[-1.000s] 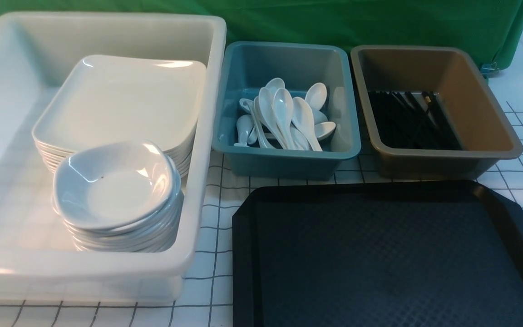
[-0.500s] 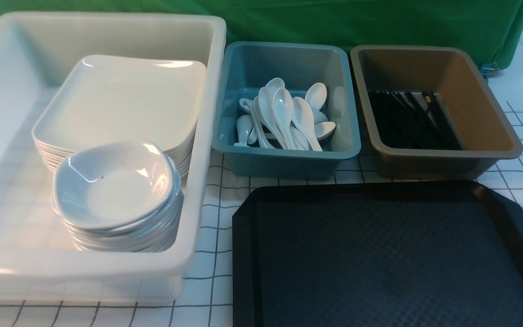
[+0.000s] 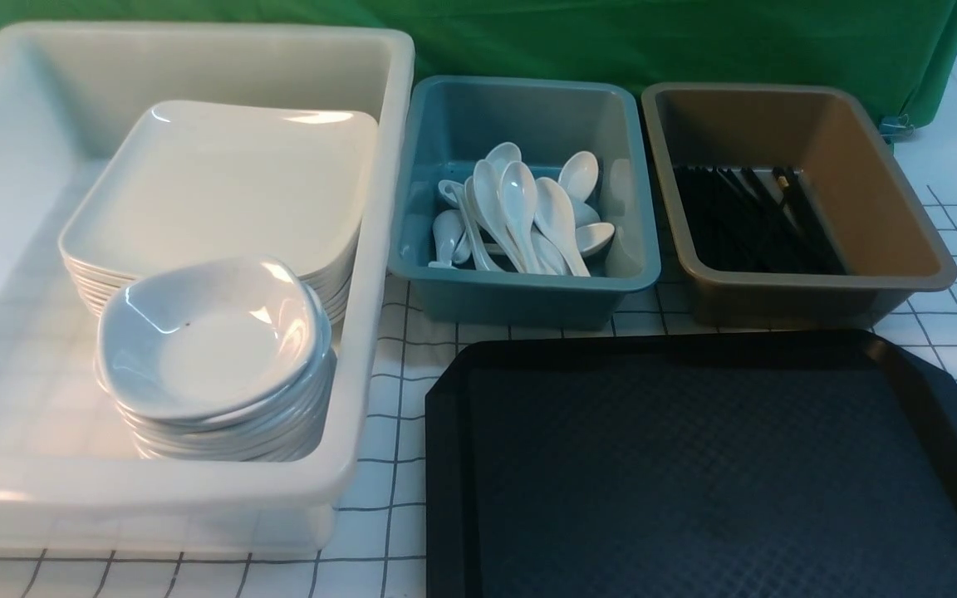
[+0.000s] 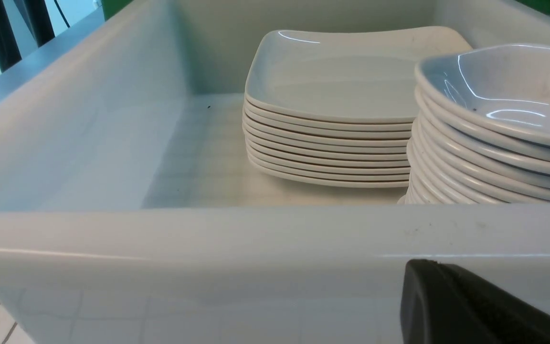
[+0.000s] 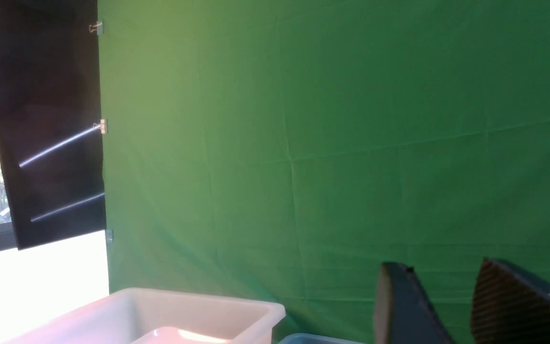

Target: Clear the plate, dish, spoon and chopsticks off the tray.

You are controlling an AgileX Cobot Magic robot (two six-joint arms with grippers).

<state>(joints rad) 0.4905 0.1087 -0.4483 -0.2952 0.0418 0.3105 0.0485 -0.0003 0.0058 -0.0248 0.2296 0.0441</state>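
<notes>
Right fingers (image 5: 401,306) stand apart, holding nothing, raised before the green backdrop (image 5: 342,143); left fingers (image 4: 447,306) are closed (only a dark tip shows) beside the white tub (image 3: 196,490). On the worktop (image 3: 387,448), that tub holds stacked plates (image 3: 221,183) and dishes (image 3: 213,340). The tray (image 3: 694,465) lies bare. Spoons (image 3: 520,212) fill the teal tub (image 3: 528,291), chopsticks (image 3: 753,224) the brown tub (image 3: 877,208).

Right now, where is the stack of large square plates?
In the front view the plates are stacked inside the white tub on the robot's left, behind the stack of small dishes and left of the teal tub of spoons.
</notes>
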